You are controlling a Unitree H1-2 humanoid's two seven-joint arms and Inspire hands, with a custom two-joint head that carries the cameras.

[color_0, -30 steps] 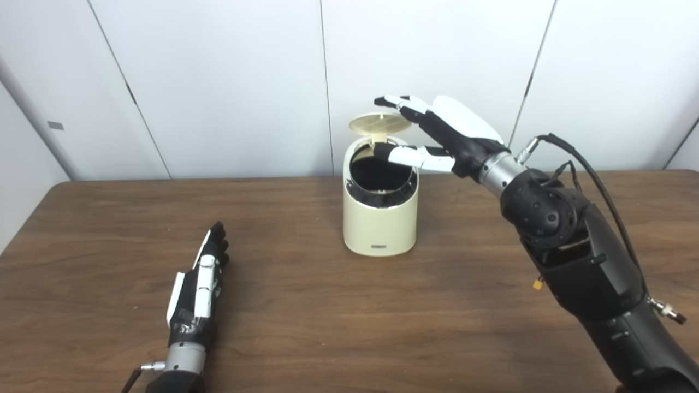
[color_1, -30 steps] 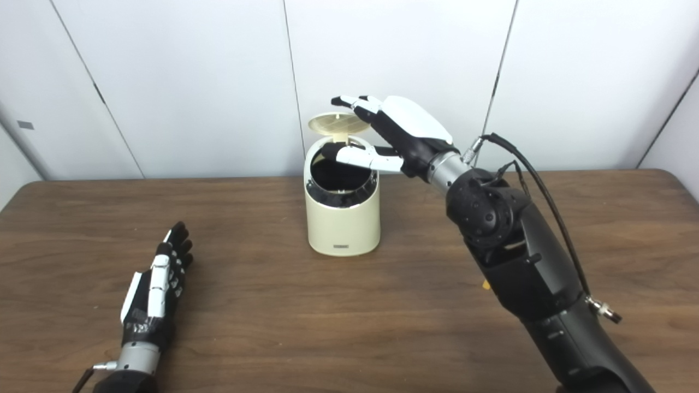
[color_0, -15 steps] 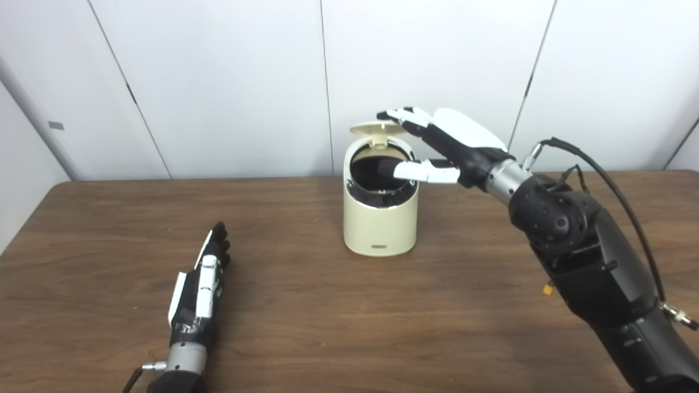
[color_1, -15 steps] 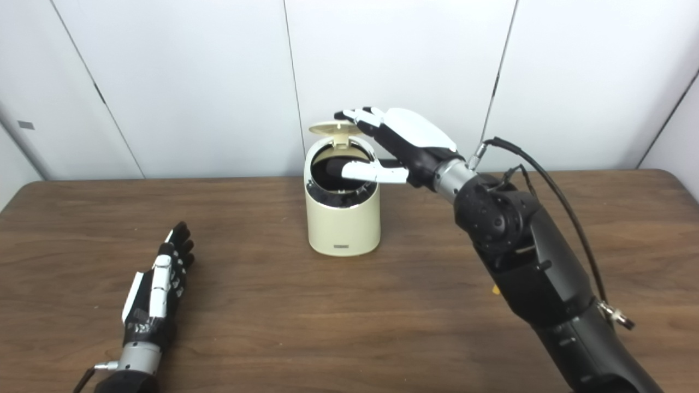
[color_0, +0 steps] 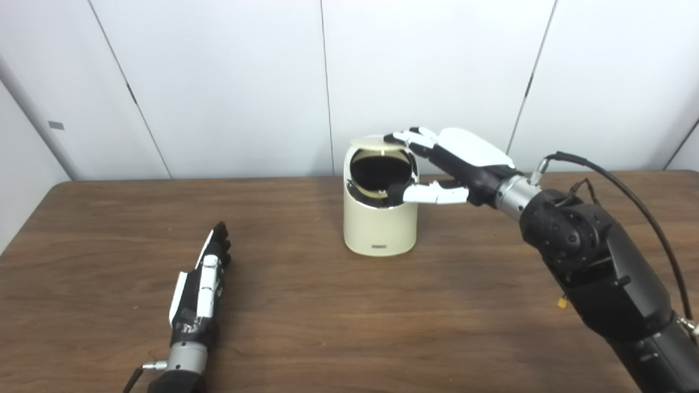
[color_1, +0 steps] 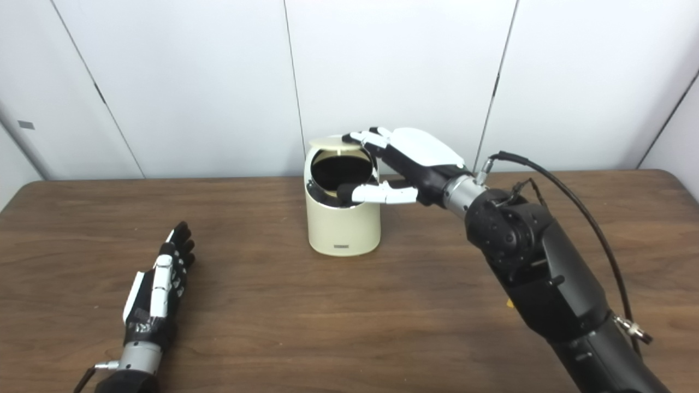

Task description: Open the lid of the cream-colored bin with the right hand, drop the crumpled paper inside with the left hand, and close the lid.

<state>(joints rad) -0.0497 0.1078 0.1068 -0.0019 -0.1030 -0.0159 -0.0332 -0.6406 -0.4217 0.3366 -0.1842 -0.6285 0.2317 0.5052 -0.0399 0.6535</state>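
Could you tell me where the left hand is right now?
The left hand is held on edge over the table at near left, well apart from the bin.

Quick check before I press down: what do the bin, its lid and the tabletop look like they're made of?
Bin: likely smooth matte plastic, judging by its even cream colour and rounded moulded edges. Its lid, thin and the same cream, is probably plastic too. Table: dark brown wood grain with a soft sheen; solid wood or laminate, can't tell.
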